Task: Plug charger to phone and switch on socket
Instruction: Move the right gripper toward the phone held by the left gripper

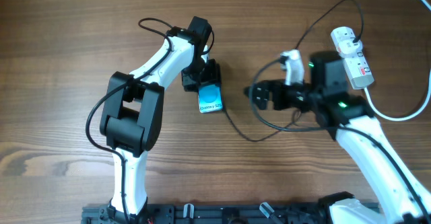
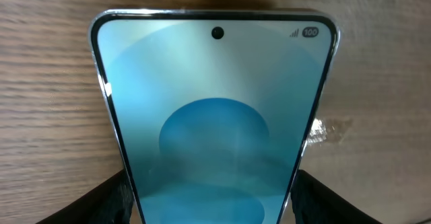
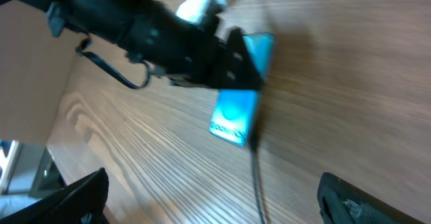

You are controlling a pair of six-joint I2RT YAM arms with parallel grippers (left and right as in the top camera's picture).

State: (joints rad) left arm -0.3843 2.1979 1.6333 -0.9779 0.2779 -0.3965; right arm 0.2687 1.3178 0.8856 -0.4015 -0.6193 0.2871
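The phone [image 1: 211,99], with its teal-blue screen up, is held tilted just above the wooden table. It fills the left wrist view [image 2: 215,116]. My left gripper [image 1: 206,83] is shut on the phone's sides, one black finger on each long edge [image 2: 215,214]. The thin black charger cable [image 1: 242,133] runs from the phone's bottom edge in a loop, then arcs up toward the socket. In the right wrist view the cable [image 3: 256,177] leads up to the phone [image 3: 234,116]. My right gripper [image 1: 256,95] is open and empty, just right of the phone, fingers wide apart [image 3: 215,204] astride the cable.
The white power strip [image 1: 353,57] with red switches lies at the far right behind my right arm. Its thick white cord [image 1: 404,113] curves off to the right edge. The table is bare wood in front and at the left.
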